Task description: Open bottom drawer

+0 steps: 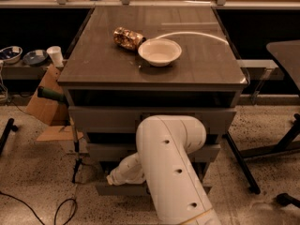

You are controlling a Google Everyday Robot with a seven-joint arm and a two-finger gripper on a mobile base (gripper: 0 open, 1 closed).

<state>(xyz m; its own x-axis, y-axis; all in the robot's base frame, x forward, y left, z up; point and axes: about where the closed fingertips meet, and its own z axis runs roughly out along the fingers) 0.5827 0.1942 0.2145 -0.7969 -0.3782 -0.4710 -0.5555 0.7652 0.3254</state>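
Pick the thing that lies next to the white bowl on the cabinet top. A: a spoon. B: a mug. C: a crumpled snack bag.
C: a crumpled snack bag lies right beside the bowl; the gripper, at the arm's tip, is down low at the bottom drawer.

Lab or workshop space, speckled hard floor, loose cables (63, 211) near left, cardboard box (41, 109) and dishes (10, 54) at left, grey drawer table (101, 62), robot's tool (113, 178) low at its near front
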